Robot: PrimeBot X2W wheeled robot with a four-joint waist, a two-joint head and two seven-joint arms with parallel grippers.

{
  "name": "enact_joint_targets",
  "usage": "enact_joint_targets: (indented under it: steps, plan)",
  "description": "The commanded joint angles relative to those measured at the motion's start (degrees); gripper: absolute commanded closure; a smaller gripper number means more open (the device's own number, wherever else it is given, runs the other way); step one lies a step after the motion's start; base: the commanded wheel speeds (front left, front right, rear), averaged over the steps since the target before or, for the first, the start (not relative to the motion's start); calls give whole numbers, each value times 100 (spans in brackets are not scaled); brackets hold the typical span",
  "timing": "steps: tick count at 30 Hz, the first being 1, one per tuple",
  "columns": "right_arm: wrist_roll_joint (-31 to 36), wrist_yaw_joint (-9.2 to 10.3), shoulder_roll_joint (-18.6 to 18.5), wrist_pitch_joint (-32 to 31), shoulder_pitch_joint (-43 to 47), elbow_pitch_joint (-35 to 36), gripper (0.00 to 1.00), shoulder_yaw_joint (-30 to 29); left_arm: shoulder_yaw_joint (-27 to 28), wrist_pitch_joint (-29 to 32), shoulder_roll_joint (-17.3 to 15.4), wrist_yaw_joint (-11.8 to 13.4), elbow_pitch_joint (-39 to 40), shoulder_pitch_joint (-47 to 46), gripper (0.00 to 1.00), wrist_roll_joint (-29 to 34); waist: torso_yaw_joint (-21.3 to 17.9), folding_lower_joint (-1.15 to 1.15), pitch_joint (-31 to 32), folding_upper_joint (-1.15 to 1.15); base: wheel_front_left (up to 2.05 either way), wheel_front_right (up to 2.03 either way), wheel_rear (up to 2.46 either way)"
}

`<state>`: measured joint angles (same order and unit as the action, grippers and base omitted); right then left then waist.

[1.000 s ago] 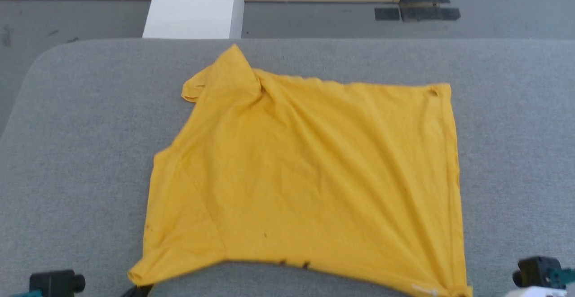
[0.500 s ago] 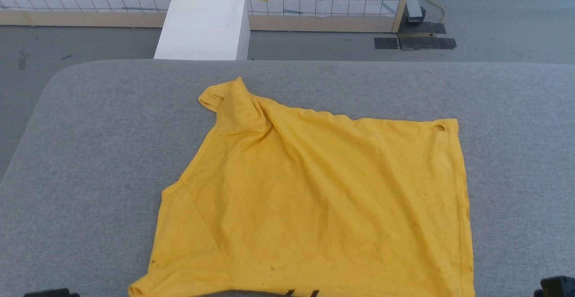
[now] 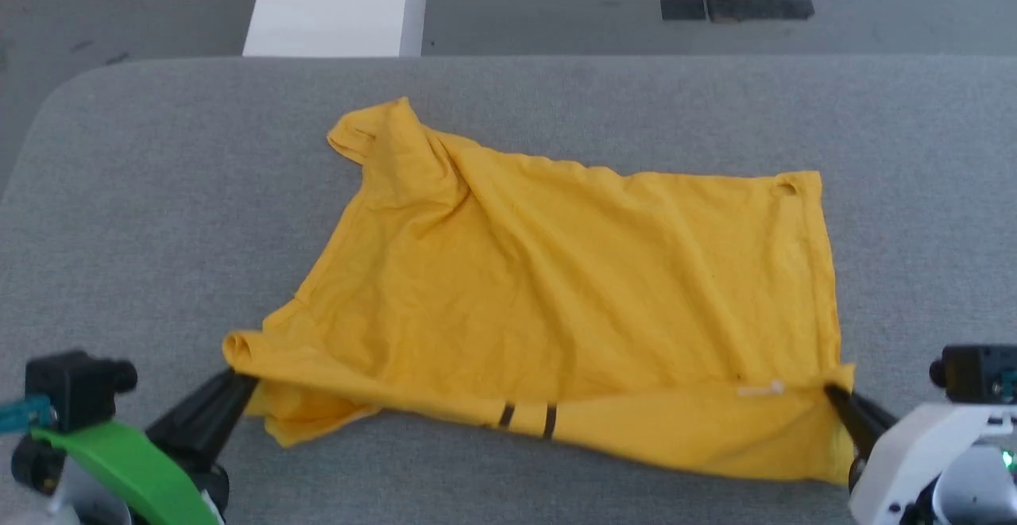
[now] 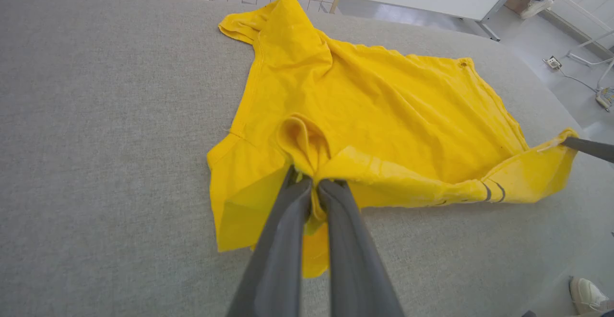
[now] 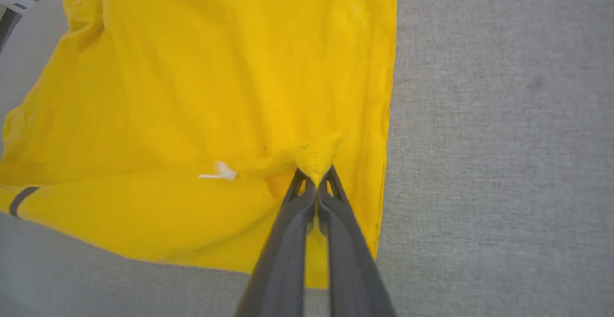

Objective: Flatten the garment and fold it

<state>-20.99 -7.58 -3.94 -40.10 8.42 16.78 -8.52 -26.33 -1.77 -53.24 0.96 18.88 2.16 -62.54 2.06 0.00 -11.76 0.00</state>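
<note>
On the grey cloth-covered table point(image 3: 159, 191), the bright yellow soft cotton T-shirt point(image 3: 572, 287) is lying crumpled. It looks light and floppy, best held by its corners. The dark left gripper point(image 4: 314, 182) and dark right gripper point(image 5: 316, 175) are each pinching tight on one end of its near edge. Its picture is hiding underneath, with just two black lines point(image 3: 528, 419) peeking out.

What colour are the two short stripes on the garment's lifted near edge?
The stripes are black; head view.

Surface point(image 3: 159, 191): broad, covered in grey woven fabric, with a rounded far-left corner. Lying on it: one garment point(image 3: 572, 271), bright yellow, spread across the middle with diagonal creases. A sleeve is bunched at its far left, and its near edge is turned over, showing two short black lines.
</note>
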Motion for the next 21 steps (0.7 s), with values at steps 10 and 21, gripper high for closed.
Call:
enact_joint_targets:
  steps: [10,21]
  plan:
    - [477,9,-59,736,-992,-575,100,50,-55,178,309,-438,-763,-1071,100,69,-70,0,-632,0,0,0,0]
    - [708,9,-56,932,-1467,-1629,100,314,-598,486,922,-703,-2011,-1794,100,165,-76,0,-766,0,0,0,0]
